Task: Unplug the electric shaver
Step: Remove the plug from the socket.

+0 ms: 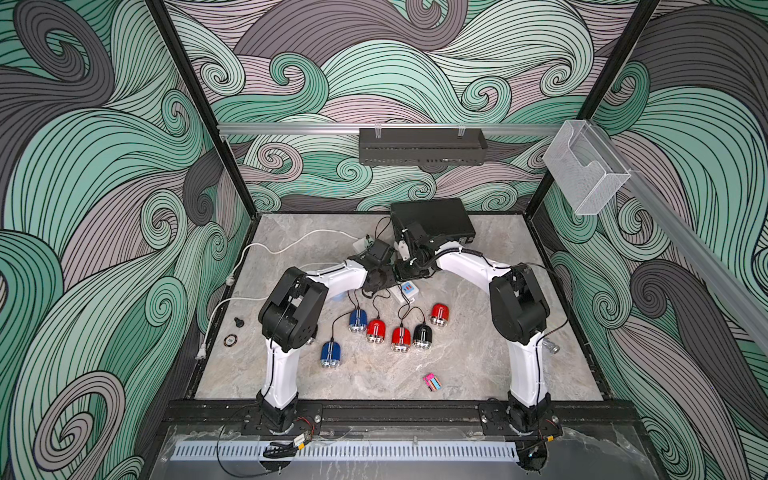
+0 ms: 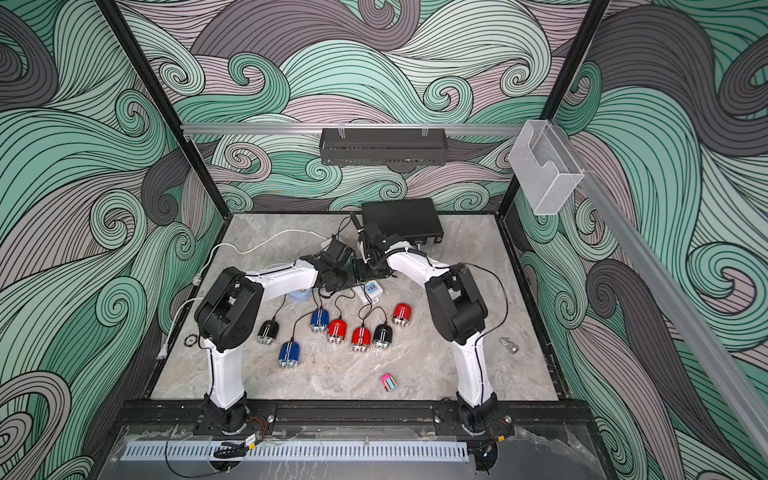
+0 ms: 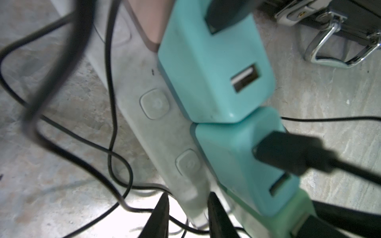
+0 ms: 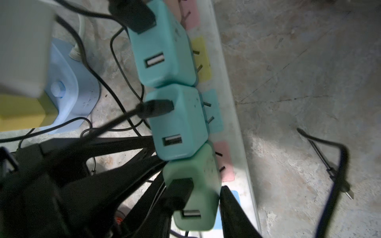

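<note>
Clamps left tool [image 3: 188, 198] on power strip [image 3: 156, 127] to anchor it against pulling; straddles green adapter [image 4: 206, 175] with right tool [image 4: 192, 204], gripping or not cannot tell.

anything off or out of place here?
A black cable's connector lies loose on the table, well clear of the power strip. One red shaver shows no cord, unlike its neighbours. It is probably already unplugged, though I cannot trace that cable to it.
</note>
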`<action>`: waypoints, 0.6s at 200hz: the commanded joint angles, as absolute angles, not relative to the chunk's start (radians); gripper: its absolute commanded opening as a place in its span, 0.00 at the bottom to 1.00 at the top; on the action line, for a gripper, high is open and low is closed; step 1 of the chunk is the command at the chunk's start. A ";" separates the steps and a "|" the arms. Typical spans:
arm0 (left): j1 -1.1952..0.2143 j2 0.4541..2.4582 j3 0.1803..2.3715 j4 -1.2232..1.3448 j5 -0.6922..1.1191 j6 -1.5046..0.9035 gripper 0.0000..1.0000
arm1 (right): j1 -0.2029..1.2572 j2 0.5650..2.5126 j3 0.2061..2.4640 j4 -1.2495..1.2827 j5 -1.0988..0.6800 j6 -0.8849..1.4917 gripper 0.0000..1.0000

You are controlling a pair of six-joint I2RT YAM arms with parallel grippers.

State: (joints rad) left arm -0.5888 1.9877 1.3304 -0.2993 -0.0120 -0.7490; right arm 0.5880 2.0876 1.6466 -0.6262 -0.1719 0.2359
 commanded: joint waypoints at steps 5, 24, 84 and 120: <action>-0.580 1.986 1.304 -0.345 -0.003 -0.752 0.31 | 0.606 2.116 1.676 -0.610 -0.112 0.174 0.41; -0.580 1.984 1.299 -0.344 -0.003 -0.753 0.31 | 0.611 2.114 1.664 -0.593 -0.108 0.153 0.41; -0.577 1.979 1.279 -0.328 0.006 -0.768 0.31 | 0.617 2.103 1.621 -0.545 -0.107 0.115 0.38; -0.572 1.975 1.275 -0.319 0.013 -0.772 0.31 | 0.621 2.073 1.580 -0.513 -0.100 0.097 0.35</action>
